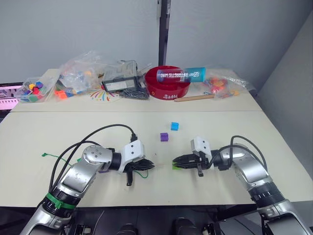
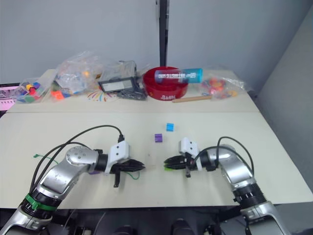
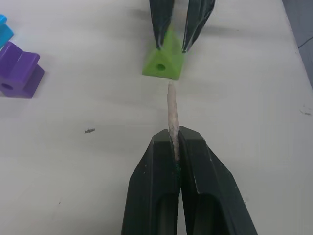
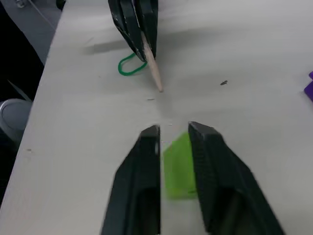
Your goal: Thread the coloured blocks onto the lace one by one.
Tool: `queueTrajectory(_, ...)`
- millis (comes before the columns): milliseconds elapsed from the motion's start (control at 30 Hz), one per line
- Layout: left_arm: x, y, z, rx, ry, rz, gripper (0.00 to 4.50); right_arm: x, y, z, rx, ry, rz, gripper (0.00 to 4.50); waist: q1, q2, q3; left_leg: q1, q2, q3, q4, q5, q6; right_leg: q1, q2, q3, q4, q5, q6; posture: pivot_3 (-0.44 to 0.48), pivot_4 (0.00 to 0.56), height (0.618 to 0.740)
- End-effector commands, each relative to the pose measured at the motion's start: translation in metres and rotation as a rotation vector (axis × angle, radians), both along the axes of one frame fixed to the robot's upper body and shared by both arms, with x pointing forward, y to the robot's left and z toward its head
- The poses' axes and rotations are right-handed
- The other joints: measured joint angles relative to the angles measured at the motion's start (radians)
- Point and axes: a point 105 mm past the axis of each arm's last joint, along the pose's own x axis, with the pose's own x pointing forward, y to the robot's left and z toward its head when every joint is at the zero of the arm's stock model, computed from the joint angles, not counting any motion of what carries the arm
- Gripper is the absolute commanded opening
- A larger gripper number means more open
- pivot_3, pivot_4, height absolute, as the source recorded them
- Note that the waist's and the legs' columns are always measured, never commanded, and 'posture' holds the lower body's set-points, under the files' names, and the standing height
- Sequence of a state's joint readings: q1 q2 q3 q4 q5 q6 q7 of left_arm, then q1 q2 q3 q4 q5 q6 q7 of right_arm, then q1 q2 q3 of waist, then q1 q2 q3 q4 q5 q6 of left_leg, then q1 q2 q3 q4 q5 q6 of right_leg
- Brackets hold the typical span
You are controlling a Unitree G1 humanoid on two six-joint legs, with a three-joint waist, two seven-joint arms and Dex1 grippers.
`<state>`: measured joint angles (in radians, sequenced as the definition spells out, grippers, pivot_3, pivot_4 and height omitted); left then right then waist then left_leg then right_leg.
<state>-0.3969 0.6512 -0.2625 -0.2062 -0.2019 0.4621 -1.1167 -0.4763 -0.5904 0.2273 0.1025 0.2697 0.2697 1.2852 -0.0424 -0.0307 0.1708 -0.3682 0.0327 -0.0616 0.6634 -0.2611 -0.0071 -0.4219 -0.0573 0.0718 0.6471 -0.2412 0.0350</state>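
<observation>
My left gripper [image 3: 176, 133] is shut on the lace's pale tan tip [image 3: 171, 105]. The tip points at the hole in the lime green block [image 3: 163, 63], a short gap away. My right gripper [image 4: 173, 129] is slightly open around that block [image 4: 178, 166], low over the table. The thin green lace [image 1: 142, 172] loops behind the left fingers and trails left to a knotted tail [image 1: 44, 155]. A purple block [image 1: 164, 137] and a cyan-blue block [image 1: 174, 126] lie loose just beyond the grippers. A purple bit [image 1: 103, 170] peeks out under the left forearm.
The back table holds clear bags of small toys [image 1: 78, 73], a black device [image 1: 120, 83], a red bowl [image 1: 168, 90] with a blue tube across it, and a wooden stick [image 1: 193, 98]. A seam [image 1: 146, 111] divides the two tables.
</observation>
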Motion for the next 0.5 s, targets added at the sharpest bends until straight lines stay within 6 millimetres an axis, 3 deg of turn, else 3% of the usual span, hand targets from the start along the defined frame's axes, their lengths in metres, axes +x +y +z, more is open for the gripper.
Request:
queueTrajectory(33,0.001,-0.001,0.009,-0.004,-0.031,-0.019,0.0,0.007,-0.005,0.01,-0.01,-0.04,-0.013,2.24,-0.002,0.0,0.0,0.0,0.0,0.0,0.0,0.0,0.0,0.0,0.0,0.0,0.0,0.0,0.0,0.0,0.15,0.731)
queueTrajectory(133,0.001,-0.001,0.009,-0.005,-0.031,-0.021,0.0,0.008,-0.008,-0.003,-0.076,-0.036,-0.01,3.2,-0.001,0.0,0.0,0.0,0.0,0.0,0.0,0.0,0.0,0.0,0.0,0.0,0.0,0.0,0.0,0.0,0.15,0.731)
queueTrajectory(433,-0.002,-0.002,0.007,-0.002,-0.03,-0.02,0.0,0.015,-0.012,-0.036,-0.173,-0.025,-0.056,3.2,-0.006,0.0,0.0,0.001,0.0,0.0,0.0,0.0,0.0,0.001,0.0,0.0,0.0,0.0,0.0,0.0,0.15,0.731)
queueTrajectory(500,-0.001,-0.003,0.006,0.003,-0.032,-0.02,0.0,0.013,-0.011,-0.038,-0.164,-0.015,-0.044,2.66,-0.006,0.0,0.0,0.001,0.0,0.0,0.0,0.0,0.0,0.001,0.0,0.0,0.0,0.0,0.0,0.0,0.15,0.731)
